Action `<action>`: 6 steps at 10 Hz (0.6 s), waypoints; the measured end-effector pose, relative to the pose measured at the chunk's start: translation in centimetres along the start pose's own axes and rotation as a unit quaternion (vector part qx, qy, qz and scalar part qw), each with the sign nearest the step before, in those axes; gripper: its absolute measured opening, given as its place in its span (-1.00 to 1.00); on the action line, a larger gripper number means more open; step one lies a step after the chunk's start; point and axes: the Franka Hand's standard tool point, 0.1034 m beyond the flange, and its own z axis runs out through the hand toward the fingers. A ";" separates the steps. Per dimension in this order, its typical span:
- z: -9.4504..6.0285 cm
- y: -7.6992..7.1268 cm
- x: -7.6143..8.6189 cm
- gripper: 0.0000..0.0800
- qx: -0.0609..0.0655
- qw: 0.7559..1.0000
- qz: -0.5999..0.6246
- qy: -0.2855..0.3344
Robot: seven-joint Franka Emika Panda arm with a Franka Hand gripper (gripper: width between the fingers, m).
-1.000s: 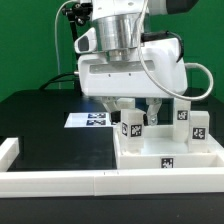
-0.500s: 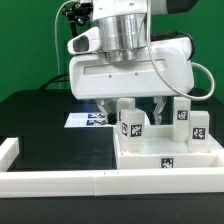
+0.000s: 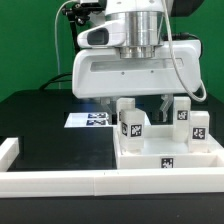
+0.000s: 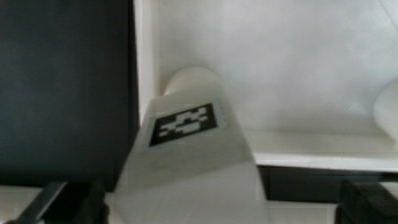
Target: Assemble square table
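The white square tabletop (image 3: 195, 162) lies tray-like at the exterior view's right, with a tag on its front rim. Four tagged white leg blocks stand in it: two near the left (image 3: 131, 122), one behind the other, and two at the right (image 3: 181, 111) (image 3: 199, 125). My gripper (image 3: 141, 104) is open and hangs low over the tabletop, with its fingers on either side of a left leg block. In the wrist view that leg (image 4: 187, 125) stands between my dark fingers (image 4: 50, 205) without touching them, and the gripper (image 4: 214, 205) holds nothing. The tabletop floor (image 4: 302, 60) lies behind it.
The marker board (image 3: 88, 120) lies on the black table behind the tabletop's left side. A long white border rail (image 3: 60, 180) runs along the front edge. A green wall stands behind. Another leg block shows at the wrist view's edge (image 4: 388, 105).
My hand has moved toward the exterior view's right over the tabletop. The leg blocks and tabletop have not moved.
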 end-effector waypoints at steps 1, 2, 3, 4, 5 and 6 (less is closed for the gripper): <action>0.0 0.1 0.0 0.62 0.000 1.000 -0.015 0.000; 0.0 0.0 0.0 0.32 0.000 1.000 -0.015 0.000; 0.0 0.0 0.0 -0.02 0.000 1.000 -0.015 0.000; 0.0 0.1 0.0 -0.02 0.000 1.000 -0.015 0.000; 0.0 0.2 0.0 -0.27 -0.001 1.000 -0.014 0.000; 0.0 0.3 0.0 -0.27 0.000 1.000 -0.014 0.000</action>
